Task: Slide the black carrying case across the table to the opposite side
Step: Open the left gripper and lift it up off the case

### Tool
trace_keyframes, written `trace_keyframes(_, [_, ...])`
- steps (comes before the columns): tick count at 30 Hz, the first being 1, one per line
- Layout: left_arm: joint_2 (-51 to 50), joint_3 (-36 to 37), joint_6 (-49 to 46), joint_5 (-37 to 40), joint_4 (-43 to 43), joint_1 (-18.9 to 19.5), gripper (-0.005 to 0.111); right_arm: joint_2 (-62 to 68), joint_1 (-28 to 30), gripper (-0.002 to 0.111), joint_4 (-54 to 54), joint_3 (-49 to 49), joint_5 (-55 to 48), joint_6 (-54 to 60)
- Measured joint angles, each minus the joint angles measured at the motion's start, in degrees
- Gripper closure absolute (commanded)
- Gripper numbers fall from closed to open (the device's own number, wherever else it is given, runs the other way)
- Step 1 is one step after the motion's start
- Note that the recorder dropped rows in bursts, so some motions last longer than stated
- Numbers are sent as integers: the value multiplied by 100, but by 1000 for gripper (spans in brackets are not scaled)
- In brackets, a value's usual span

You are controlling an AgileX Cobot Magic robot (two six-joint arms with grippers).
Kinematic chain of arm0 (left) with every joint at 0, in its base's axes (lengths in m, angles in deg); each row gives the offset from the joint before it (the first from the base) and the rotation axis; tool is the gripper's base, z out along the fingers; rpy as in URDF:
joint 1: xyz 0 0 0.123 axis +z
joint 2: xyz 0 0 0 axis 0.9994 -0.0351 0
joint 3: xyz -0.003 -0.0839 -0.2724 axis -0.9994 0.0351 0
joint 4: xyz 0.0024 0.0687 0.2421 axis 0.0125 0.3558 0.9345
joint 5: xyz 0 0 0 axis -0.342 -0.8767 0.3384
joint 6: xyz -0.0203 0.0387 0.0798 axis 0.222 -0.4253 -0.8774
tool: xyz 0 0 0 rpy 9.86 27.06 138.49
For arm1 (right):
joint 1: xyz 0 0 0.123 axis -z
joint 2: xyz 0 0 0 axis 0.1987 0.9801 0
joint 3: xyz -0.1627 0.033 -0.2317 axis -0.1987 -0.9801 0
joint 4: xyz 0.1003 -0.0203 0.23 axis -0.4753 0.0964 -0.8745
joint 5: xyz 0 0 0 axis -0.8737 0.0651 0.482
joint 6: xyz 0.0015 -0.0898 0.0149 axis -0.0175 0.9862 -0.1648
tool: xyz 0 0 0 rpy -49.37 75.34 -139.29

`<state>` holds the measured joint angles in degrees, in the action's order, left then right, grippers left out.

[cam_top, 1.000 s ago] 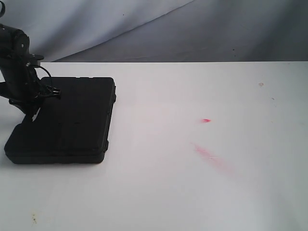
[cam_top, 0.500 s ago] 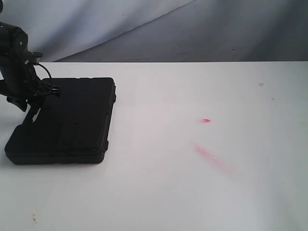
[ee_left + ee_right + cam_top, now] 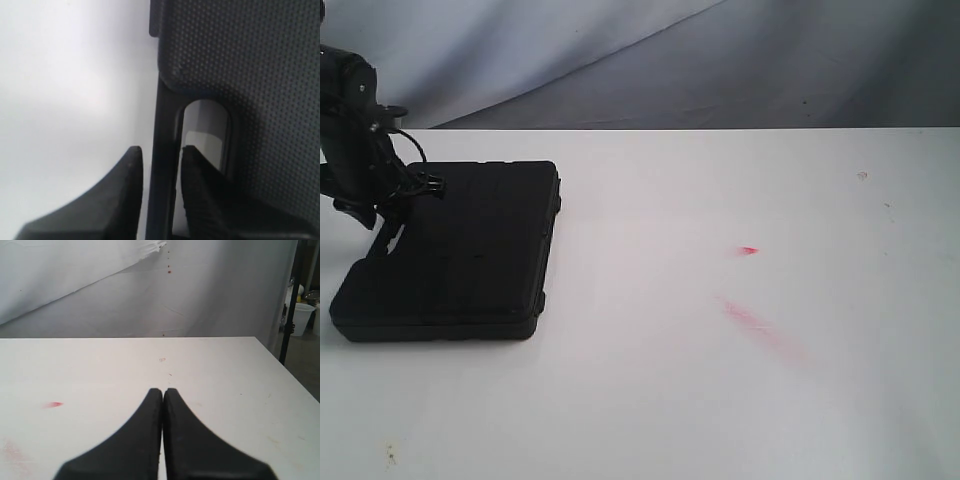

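Note:
The black carrying case (image 3: 470,250) lies flat at the left end of the white table (image 3: 720,400). In the left wrist view its dimpled lid (image 3: 250,75) and the thin handle bar (image 3: 165,115) fill the middle and right of the picture. My left gripper (image 3: 159,150) straddles that bar, one finger outside it and one in the handle's slot, with a narrow gap on each side. In the exterior view the left gripper (image 3: 386,228) hangs over the case's far left edge. My right gripper (image 3: 163,390) is shut on nothing above bare table and does not show in the exterior view.
Pink-red smears (image 3: 760,325) and a red spot (image 3: 748,250) mark the table right of centre. A grey cloth backdrop (image 3: 770,60) hangs behind. The right wrist view shows the table's side edge (image 3: 280,371), a black pole (image 3: 292,300) and a white bucket (image 3: 304,315) beyond.
The left arm has risen slightly over the case's handle. The case has stayed where it was.

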<state>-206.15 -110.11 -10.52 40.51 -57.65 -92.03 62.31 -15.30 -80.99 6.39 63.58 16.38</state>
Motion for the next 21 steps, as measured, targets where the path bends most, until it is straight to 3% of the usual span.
trace_keyframes(6, [472,0,4,-145,-74,0,79,0,0,108,0,0,0,0])
trace_keyframes(10, [917,0,-290,-373,-675,0,79,0,0,108,0,0,0,0])
trace_keyframes(21, [3417,0,-695,-1247,-1220,0,79,0,0,108,0,0,0,0])
